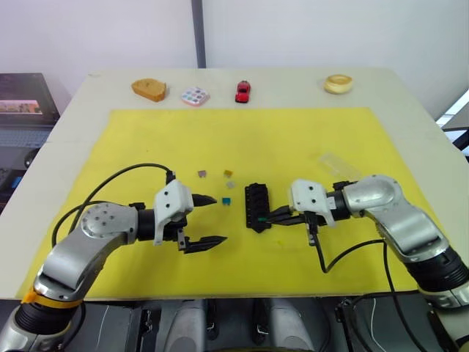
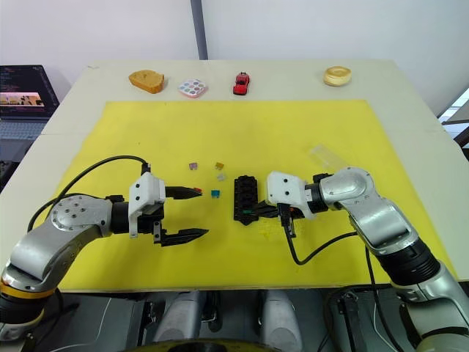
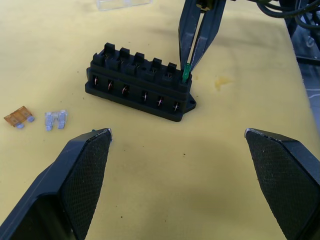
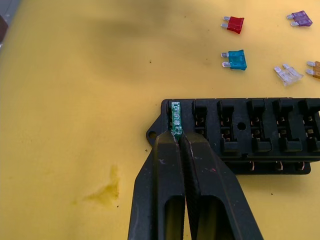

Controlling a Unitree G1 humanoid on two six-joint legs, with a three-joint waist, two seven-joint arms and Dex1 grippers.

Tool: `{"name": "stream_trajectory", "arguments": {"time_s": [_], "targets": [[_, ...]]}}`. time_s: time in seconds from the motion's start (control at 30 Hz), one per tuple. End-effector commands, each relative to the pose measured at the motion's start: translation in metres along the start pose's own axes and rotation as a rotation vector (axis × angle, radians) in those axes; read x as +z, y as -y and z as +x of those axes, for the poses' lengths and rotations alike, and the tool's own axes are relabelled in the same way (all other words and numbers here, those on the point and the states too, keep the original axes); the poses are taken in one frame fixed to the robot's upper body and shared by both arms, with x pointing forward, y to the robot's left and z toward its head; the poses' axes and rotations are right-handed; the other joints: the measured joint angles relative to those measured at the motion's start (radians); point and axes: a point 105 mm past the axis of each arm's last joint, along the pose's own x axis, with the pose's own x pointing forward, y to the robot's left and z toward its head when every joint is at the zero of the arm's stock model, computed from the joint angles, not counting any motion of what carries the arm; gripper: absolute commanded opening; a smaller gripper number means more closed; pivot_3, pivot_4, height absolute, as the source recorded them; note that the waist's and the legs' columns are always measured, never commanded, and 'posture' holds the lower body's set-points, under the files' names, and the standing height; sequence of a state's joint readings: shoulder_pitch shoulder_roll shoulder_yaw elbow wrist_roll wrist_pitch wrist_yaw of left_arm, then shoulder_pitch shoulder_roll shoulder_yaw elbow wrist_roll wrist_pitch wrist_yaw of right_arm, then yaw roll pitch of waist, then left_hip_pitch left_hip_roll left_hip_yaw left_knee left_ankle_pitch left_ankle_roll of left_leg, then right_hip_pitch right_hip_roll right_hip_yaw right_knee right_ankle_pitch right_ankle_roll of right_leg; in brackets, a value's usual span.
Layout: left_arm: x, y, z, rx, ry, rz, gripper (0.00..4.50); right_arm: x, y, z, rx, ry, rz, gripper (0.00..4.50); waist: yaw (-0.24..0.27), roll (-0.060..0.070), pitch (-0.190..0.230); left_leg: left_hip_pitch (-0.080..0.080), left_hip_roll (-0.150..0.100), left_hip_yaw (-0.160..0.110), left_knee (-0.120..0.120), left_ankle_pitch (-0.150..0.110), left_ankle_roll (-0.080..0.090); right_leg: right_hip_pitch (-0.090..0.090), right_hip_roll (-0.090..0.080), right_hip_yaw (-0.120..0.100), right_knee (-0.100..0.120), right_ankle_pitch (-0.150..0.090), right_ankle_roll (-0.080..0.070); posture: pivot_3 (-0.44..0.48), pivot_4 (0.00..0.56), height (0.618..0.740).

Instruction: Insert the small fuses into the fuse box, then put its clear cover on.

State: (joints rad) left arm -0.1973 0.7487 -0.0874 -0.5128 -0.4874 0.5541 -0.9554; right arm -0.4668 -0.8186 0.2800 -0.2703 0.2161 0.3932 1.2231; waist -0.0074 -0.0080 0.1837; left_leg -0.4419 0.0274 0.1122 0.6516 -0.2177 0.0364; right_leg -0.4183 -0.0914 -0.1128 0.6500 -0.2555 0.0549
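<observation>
The right end effector (image 4: 180,137) is pinched closed on the green fuse (image 4: 175,117), holding it upright at the end slot of the fuse box (image 1: 257,205), the end nearest the bottom of the head views. Pale markings run along the fuse's top edge, too small to read. The left end effector (image 1: 209,220) is wide open and holds nothing; it hovers over the yellow mat (image 1: 242,139) just left of the box.

The box lies at the centre of the head views. 4 loose fuses lie on the mat just to its upper left: purple fuse (image 4: 301,18), tan fuse (image 3: 18,116), grey fuse (image 3: 55,120) and teal fuse (image 4: 235,59). The red fuse (image 4: 234,24) lies by the left fingertips. The clear cover (image 1: 338,166) rests on the mat to the box's upper right.
</observation>
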Motion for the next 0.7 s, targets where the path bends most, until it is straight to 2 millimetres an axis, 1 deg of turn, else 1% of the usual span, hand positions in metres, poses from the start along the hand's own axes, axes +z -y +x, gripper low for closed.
{"name": "stream_trajectory", "arguments": {"time_s": [0.03, 0.1, 0.2, 0.3, 0.37, 0.7], "targets": [[0.004, 0.000, -0.001, 0.004, 0.014, 0.032, 4.48, -0.007, -0.001, 0.005, 0.014, -0.011, 0.035, 0.00, 0.000, 0.000, 0.000, 0.000, 0.000, 0.000, 0.000, 0.000, 0.000, 0.000, 0.000, 0.000, 0.000, 0.000, 0.000, 0.000, 0.150, 0.740], [0.001, 0.000, -0.001, 0.005, 0.012, 0.030, 4.48, -0.003, -0.001, 0.006, 0.018, 0.013, 0.040, 0.00, -0.001, 0.000, 0.000, 0.000, 0.000, 0.000, 0.000, 0.000, 0.000, 0.000, 0.000, 0.000, 0.000, 0.000, 0.000, 0.000, 0.150, 0.740], [-0.002, -0.001, -0.002, 0.007, 0.010, 0.029, 4.48, -0.003, -0.001, 0.006, 0.018, 0.016, 0.042, 0.00, -0.001, 0.000, 0.000, 0.000, 0.000, 0.000, 0.000, 0.000, 0.000, 0.000, 0.000, 0.000, 0.000, 0.000, 0.000, 0.000, 0.150, 0.740], [-0.004, -0.001, -0.002, 0.007, 0.009, 0.029, 4.50, -0.001, 0.001, 0.006, 0.002, 0.027, 0.037, 1.02, -0.001, 0.000, 0.000, 0.000, 0.001, 0.000, 0.000, 0.000, 0.000, 0.000, 0.000, 0.000, 0.000, 0.000, 0.000, 0.000, 0.150, 0.740], [-0.005, -0.001, -0.003, 0.007, 0.009, 0.029, 4.50, 0.001, 0.003, 0.003, -0.008, 0.037, 0.037, 1.94, -0.001, 0.000, 0.000, 0.000, 0.001, 0.000, 0.000, 0.000, 0.000, 0.000, 0.000, 0.000, 0.000, 0.000, 0.000, 0.000, 0.150, 0.740], [-0.006, -0.002, -0.004, 0.006, 0.011, 0.030, 4.50, 0.005, 0.006, -0.007, -0.032, 0.057, 0.036, 1.94, 0.001, 0.000, 0.000, 0.000, 0.000, 0.000, 0.000, 0.000, 0.000, 0.000, 0.000, 0.000, 0.000, 0.000, 0.000, 0.000, 0.150, 0.740]]}}
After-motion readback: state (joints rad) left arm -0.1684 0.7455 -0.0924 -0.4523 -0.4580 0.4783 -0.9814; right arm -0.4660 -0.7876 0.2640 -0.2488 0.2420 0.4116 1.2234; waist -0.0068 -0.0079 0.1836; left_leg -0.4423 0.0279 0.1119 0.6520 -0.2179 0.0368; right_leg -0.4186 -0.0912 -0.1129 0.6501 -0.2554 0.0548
